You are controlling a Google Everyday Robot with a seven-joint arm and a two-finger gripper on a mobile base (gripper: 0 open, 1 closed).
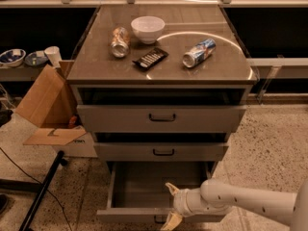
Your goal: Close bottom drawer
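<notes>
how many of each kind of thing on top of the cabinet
cans: 2
bowl: 1
dark packet: 1
total: 4
The gripper is down low, at the front of the open bottom drawer.

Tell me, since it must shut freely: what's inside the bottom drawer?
The bottom drawer shows a bare floor. The gripper, at its front edge, covers part of the floor there.
</notes>
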